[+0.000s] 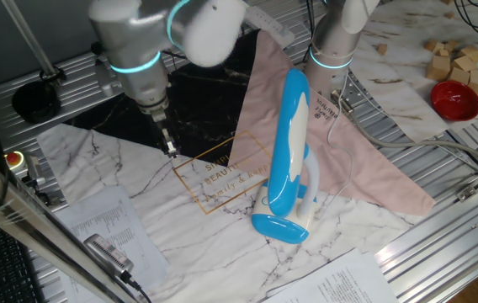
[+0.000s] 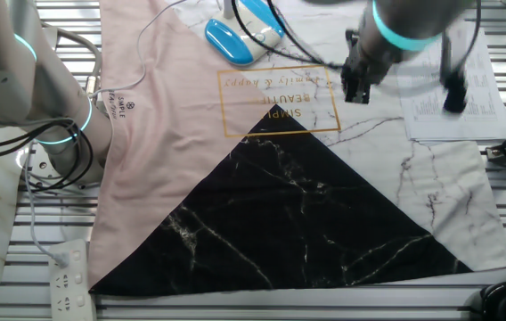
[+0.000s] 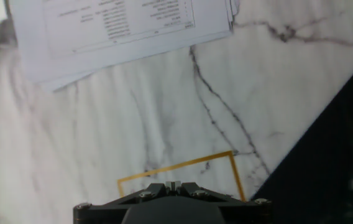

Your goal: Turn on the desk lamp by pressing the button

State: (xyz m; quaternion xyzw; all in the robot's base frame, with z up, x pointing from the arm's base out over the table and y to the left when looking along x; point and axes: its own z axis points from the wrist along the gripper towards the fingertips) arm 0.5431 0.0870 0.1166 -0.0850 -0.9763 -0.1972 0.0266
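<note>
We see the desk lamp (image 1: 289,164) lying at frame centre on the worktop (image 1: 180,227), pink cloth (image 1: 365,168) behind it; fingers (image 1: 170,145) hover well left, their state unclear.

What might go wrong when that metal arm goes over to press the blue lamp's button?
The gripper hangs over the marble-patterned mat, well left of the glossy blue and white folding desk lamp, so it has a sideways trip to make. The lamp's long head is folded over its small oval base; a push off-centre might tip or slide it. A thin white cable trails across the pink cloth and might snag.
</note>
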